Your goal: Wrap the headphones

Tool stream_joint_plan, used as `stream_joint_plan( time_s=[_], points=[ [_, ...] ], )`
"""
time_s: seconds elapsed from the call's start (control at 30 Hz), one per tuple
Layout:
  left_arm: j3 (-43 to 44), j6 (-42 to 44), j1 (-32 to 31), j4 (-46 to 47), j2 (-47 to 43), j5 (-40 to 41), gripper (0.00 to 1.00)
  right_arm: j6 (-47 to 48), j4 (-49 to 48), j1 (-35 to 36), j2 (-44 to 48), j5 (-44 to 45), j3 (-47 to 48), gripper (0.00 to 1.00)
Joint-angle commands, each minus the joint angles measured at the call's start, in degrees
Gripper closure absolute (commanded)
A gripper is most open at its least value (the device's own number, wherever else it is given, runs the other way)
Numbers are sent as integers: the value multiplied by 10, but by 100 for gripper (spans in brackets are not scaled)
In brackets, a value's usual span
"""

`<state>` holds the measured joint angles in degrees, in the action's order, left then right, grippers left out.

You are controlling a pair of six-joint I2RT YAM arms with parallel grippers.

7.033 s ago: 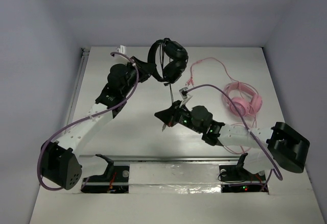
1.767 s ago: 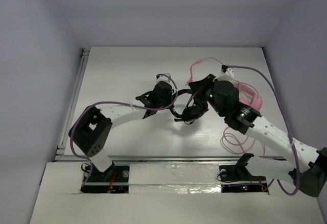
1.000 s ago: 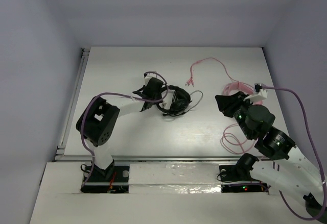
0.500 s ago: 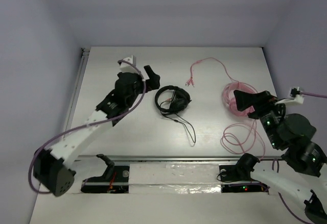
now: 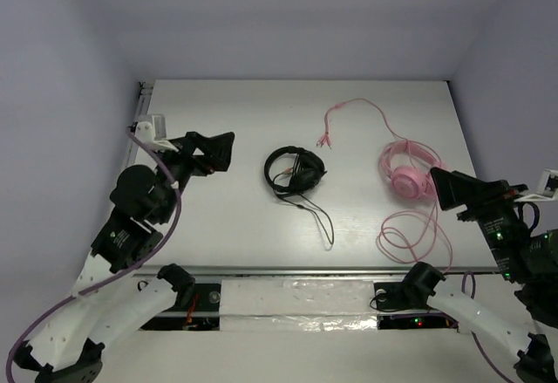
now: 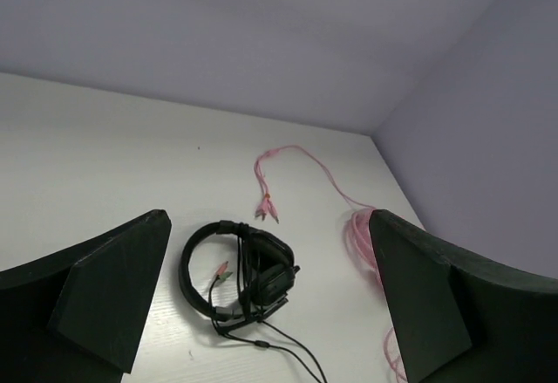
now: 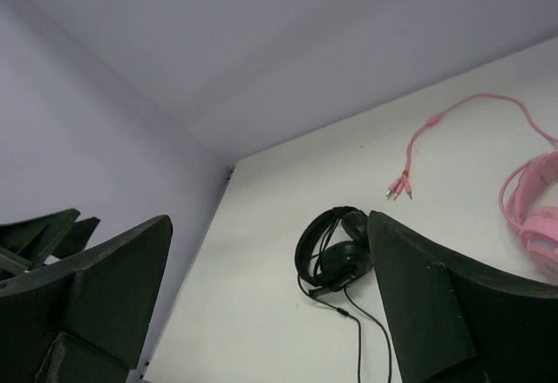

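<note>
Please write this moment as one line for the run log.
black headphones: flat on table, cable loose | left gripper: open, empty | right gripper: open, empty

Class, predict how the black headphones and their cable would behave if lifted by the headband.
The headphones would probably rise as one stiff piece; the headband forms a firm hoop. The thin cable lies in a loose curve, so it likely dangles and swings. Lying flat, they seem unlikely to roll.

Black padded over-ear headphones [image 5: 295, 172] with thin black cable [image 5: 323, 219], pink plastic headphones [image 5: 406, 174] with long pink cable [image 5: 354, 101], plain white tabletop [image 5: 227, 217], pale lilac walls [image 5: 288, 17]
</note>
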<state>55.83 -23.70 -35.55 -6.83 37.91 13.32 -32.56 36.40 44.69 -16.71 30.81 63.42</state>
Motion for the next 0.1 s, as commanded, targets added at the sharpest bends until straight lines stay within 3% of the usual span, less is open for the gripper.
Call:
stream_joint_plan(
  time_s=[0.0, 0.07],
  points=[
    [-11, 28, -1, 20, -16, -15, 1, 7, -11, -1, -15, -26, 7, 0],
    [-6, 29, -1, 4, 0, -10, 1, 6, -11, -1, -34, -32, 7, 0]
  ],
)
